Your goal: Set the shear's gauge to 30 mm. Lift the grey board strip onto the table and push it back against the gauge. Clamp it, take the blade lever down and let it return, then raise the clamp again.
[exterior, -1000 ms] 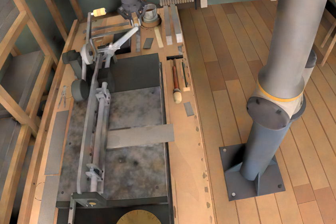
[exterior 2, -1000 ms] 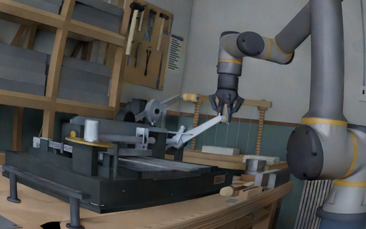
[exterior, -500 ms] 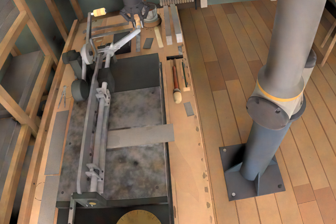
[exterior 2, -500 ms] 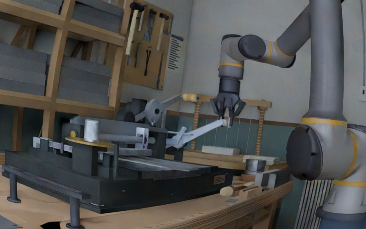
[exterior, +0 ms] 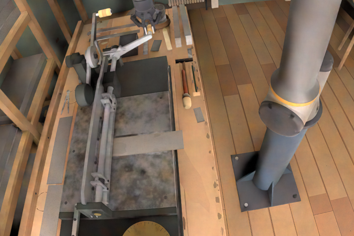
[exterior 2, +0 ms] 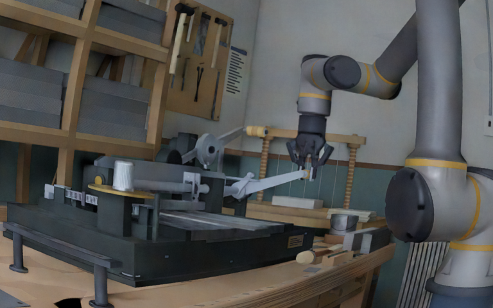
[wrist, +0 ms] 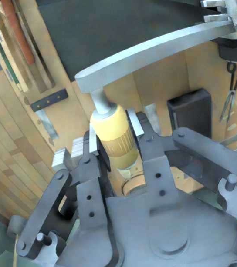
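Note:
My gripper (exterior: 149,29) (exterior 2: 308,172) (wrist: 114,134) hangs at the far end of the shear, pointing down. The yellow handle of the clamp lever (wrist: 114,135) (exterior: 149,31) (exterior 2: 306,174) is held in its closed fingers, and the lever's grey arm (exterior: 130,46) (exterior 2: 268,181) slopes down toward the clamp bar (exterior: 106,130). The grey board strip (exterior: 147,143) lies flat across the shear's table with one end under the clamp bar. The blade lever (exterior: 93,28) stands raised, its own yellow grip (exterior: 104,12) (exterior 2: 256,131) up at the back. The gauge dial (exterior: 146,228) sits at the near end.
Behind the shear stand a wooden press frame (exterior 2: 308,134) and stacked boards (exterior: 181,24). A brush and tools (exterior: 186,87) lie on the bench to the right of the shear. The arm's column (exterior: 288,90) rises from the floor on the right, and shelves (exterior 2: 70,76) fill the left.

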Controlling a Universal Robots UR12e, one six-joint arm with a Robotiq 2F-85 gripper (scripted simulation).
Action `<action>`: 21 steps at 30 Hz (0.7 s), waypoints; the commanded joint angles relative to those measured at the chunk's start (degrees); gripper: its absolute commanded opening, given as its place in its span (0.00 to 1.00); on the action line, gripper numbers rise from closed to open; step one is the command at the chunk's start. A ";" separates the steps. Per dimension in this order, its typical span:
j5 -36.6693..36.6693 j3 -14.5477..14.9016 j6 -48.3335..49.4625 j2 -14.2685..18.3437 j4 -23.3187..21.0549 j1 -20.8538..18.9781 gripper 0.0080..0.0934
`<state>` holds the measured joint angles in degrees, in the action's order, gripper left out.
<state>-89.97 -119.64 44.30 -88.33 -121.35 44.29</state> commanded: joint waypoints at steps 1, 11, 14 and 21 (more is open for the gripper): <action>-0.03 -0.10 0.04 0.01 -0.18 0.04 0.00; -0.03 -1.71 0.41 0.63 -2.40 0.42 0.00; -0.03 -2.14 0.50 0.87 -3.07 0.51 0.00; -0.03 -3.02 0.65 1.48 -4.56 0.66 0.00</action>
<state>-89.96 -122.71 44.95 -86.80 -125.95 44.94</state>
